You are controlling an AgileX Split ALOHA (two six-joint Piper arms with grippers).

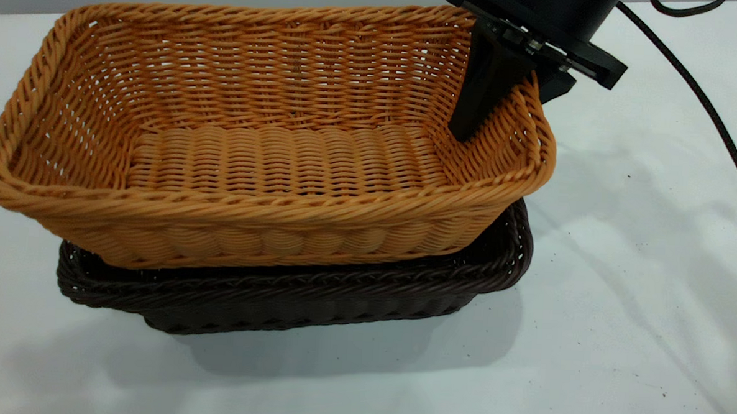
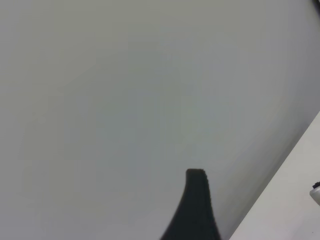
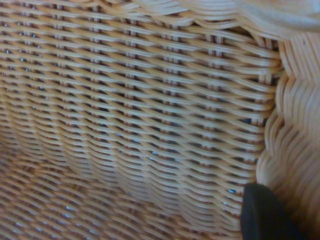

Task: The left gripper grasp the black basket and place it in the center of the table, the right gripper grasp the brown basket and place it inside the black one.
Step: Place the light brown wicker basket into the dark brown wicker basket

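While the brown basket [image 1: 265, 146] hangs tilted in the centre of the exterior view, its lower long side sits inside the black basket [image 1: 315, 298], which rests flat on the white bench [image 1: 620, 274] at lower centre of the frame. The brown basket's left end is raised clear above the black basket's rim; its right end dips lower, toward the black basket's right rim. The black basket shows only as a dark braided rim and sloped wall beneath and to the right of the brown one.

The right hand [image 1: 504, 88] enters from the upper right of the frame, clamped on the brown basket's right end wall near the far corner: one dark tapering finger [image 1: 482, 94] lies against the inside of the wall, and the other part of the hand sits outside the rim. A black cable [image 1: 708, 110] trails from the arm down the right edge of the frame.

In the right wrist view, the orange-tan weave of the brown basket [image 3: 140, 130] fills the frame, with one dark fingertip [image 3: 262, 212] at the lower right, touching the wall.

In the left wrist view, one dark finger [image 2: 195, 207] of the left hand rises from the bottom edge against a plain pale surface; whether that hand is apart or together cannot be told.
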